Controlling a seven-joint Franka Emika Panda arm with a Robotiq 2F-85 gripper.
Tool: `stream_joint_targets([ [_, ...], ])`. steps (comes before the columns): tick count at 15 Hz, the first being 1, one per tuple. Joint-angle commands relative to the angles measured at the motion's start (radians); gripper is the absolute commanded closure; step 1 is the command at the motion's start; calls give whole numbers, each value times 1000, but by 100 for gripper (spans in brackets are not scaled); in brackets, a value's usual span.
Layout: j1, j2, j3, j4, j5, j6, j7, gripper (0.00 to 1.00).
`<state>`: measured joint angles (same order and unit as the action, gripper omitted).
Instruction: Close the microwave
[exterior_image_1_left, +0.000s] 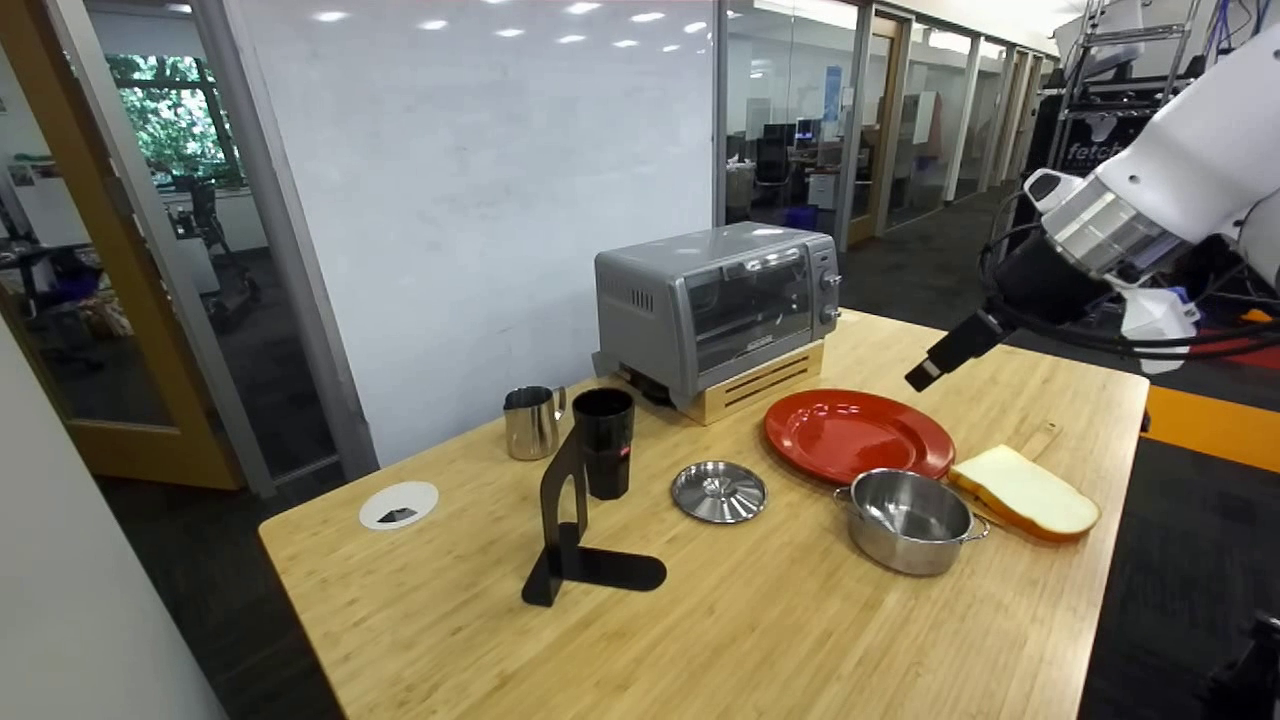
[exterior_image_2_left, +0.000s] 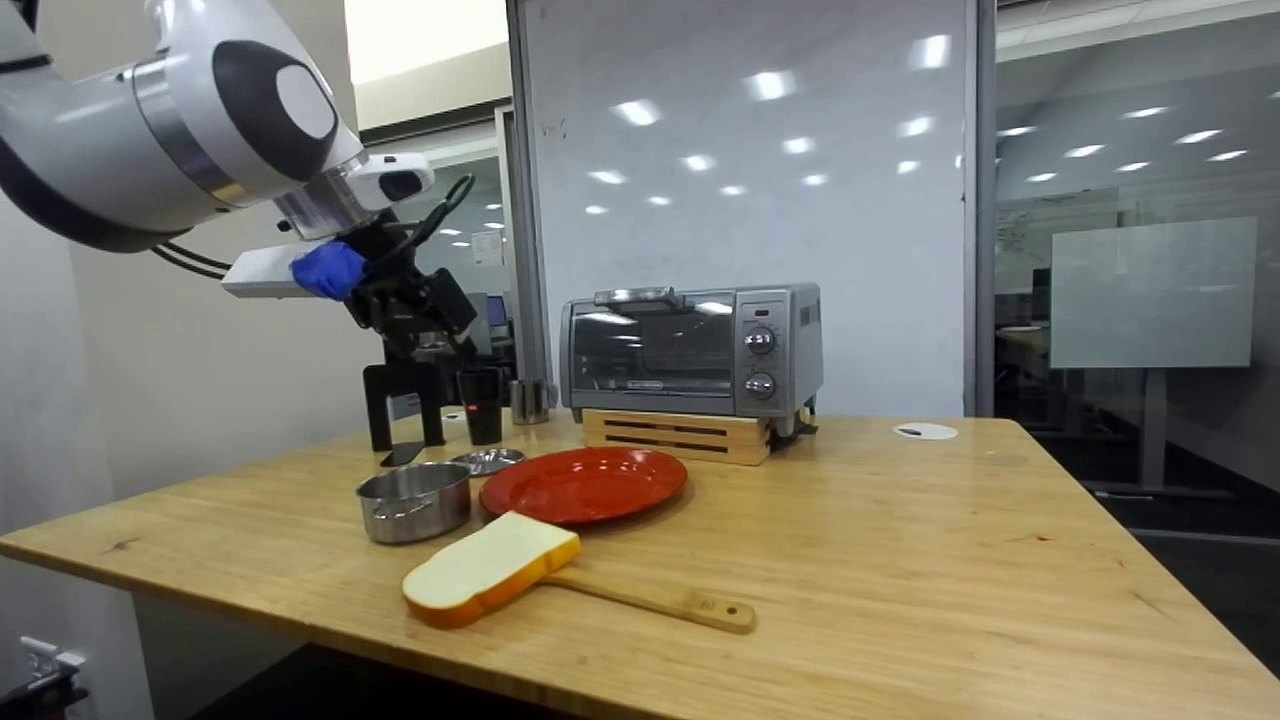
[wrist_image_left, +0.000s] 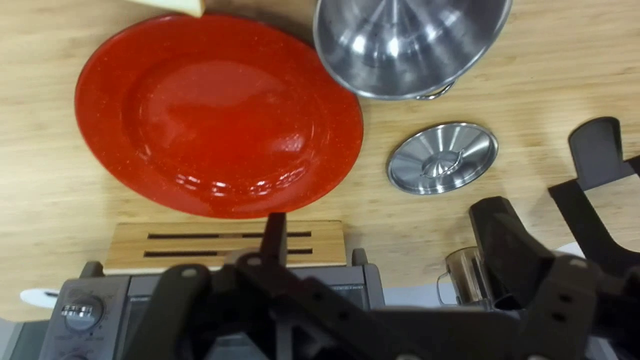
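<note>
Red plate (exterior_image_1_left: 858, 435), beside a steel pot (exterior_image_1_left: 900, 550), lies before the closed microwave (exterior_image_1_left: 715, 310).

Grpr (exterior_image_1_left: 926, 373) angled dn, jaws apart

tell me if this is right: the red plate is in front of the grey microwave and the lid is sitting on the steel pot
Not quite: the lid is not on the steel pot. The wrist view shows it lying on the table, apart from the pot. The red plate is in front of the grey microwave, as you say.
</note>
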<state>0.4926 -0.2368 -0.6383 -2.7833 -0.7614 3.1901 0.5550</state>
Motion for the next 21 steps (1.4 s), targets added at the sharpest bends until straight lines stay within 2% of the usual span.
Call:
stream_joint_targets([
  [1,271,48,-138,-3,218,-10,-8,0],
  [3,426,-98,-229,0,328,-179,-66,0],
  [4,512,-160,-310,6,432,-251,-170,0],
  [5,566,-198,-394,-13,495,-268,-246,0],
  [7,614,-288,-515,10,543,-375,-341,0],
  [9,598,-332,-583,50,547,-480,-395,0],
  [10,515,-293,-508,56,714,-514,-530,0],
  [11,501,-298,-520,69,747,-554,-561,0],
  [15,427,-244,-480,140,911,-711,-701,0],
  [18,413,-206,-461,185,1007,-810,-774,0],
  [19,381,-224,-431,149,1038,-759,-791,0],
  [21,362,-209,-405,156,1086,-771,-818,0],
])
